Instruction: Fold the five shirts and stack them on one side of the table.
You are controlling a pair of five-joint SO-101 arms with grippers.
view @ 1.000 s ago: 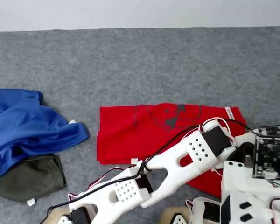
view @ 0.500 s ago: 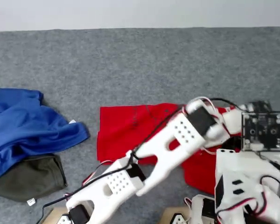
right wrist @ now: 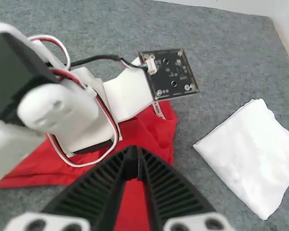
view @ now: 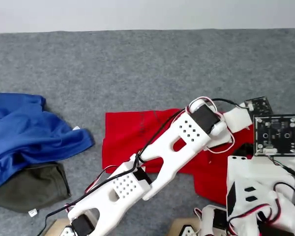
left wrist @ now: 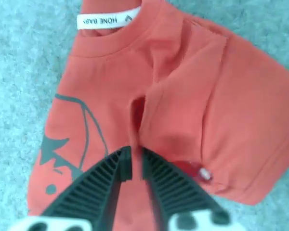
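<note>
Bright, soft light falls from above, so the gray table looks evenly lit with no dark corners. Small, pale shadows lie under the white arm where it crosses the red shirt, and darker ones sit in the folds of the blue shirt. Nothing shines hard, but the white arm parts look very bright in the right wrist view, with a deep shadow just under them.
</note>
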